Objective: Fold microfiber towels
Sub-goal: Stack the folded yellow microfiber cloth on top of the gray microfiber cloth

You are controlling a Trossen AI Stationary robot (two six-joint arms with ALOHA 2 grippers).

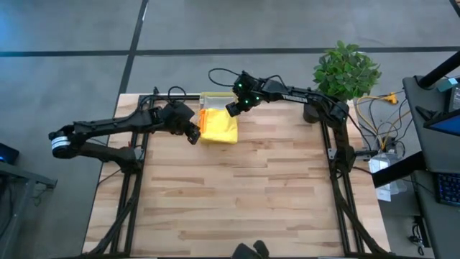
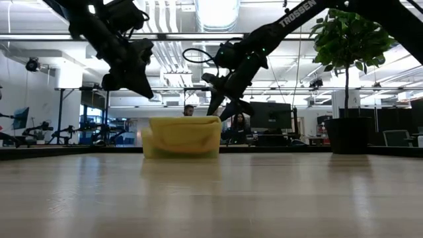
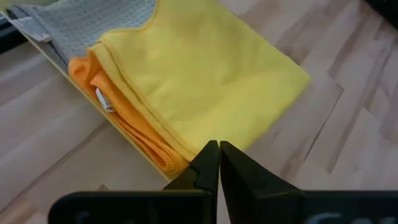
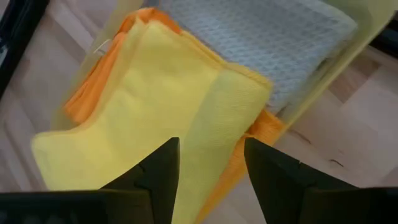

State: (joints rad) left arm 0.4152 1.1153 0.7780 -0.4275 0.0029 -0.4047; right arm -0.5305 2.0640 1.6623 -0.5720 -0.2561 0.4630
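Yellow towel [image 1: 220,126] is found folded atop the orange towel [image 3: 127,127], partly over the grey towel [image 4: 261,37], apparently in the tray [image 4: 348,59]. Left gripper [image 1: 192,134] is held shut beside it; right gripper [image 1: 233,109] is spread open above, empty.

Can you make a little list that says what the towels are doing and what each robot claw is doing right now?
yellow towel: folded, lying on top of the pile
orange towel: folded underneath the yellow one
grey towel: in the yellow tray
left claw: shut, holding nothing, beside the pile
right claw: open, above the yellow towel, holding nothing
table: light wood
potted plant: at the far right corner
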